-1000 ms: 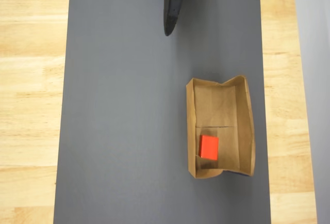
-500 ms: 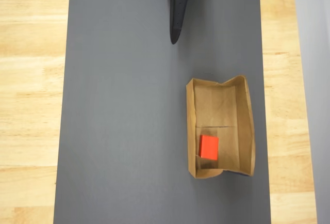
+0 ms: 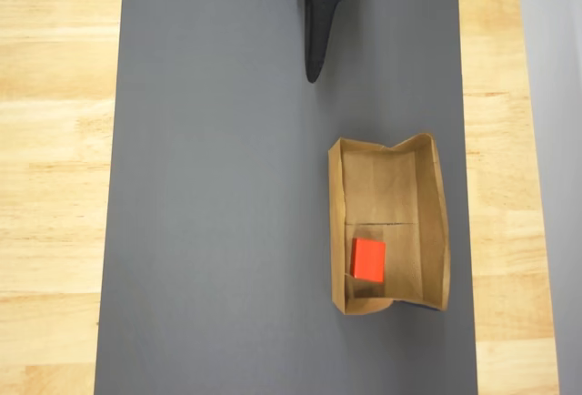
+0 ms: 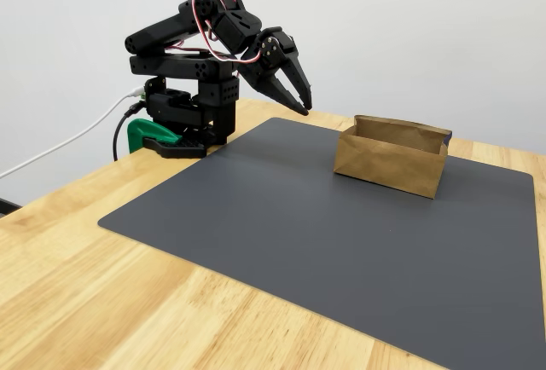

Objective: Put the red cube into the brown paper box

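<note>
The red cube [image 3: 368, 259] lies on the floor of the brown paper box [image 3: 428, 231], in the box's near half just below the fold line in the overhead view. In the fixed view the brown paper box [image 4: 391, 164] stands on the mat with its wall hiding the cube. My black gripper [image 3: 314, 75] hangs over the top edge of the mat, well away from the box, with its fingers together and nothing between them. The fixed view shows the gripper [image 4: 304, 108] raised above the mat, pointing down, left of the box.
A dark grey mat [image 3: 218, 231] covers most of the wooden table [image 3: 55, 186]. The arm's base [image 4: 183, 123] with a green clamp sits at the table's far left edge in the fixed view.
In the overhead view the gripper tip has swung slightly right and reached a little further down over the mat. The cube and box have not moved.
</note>
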Action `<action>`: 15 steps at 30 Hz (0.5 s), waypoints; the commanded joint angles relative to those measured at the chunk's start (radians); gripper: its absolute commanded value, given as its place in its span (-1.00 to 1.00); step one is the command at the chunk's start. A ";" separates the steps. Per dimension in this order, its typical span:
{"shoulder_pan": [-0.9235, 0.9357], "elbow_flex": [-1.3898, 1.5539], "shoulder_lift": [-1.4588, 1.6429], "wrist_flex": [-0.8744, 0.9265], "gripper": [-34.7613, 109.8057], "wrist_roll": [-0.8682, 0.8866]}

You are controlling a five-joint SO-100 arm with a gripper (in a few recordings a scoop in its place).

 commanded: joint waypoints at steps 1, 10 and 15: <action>-0.006 0.012 0.005 0.002 -0.52 -0.023; -0.018 0.014 0.005 -0.003 -0.52 -0.040; -0.018 0.015 0.005 -0.005 -0.52 -0.040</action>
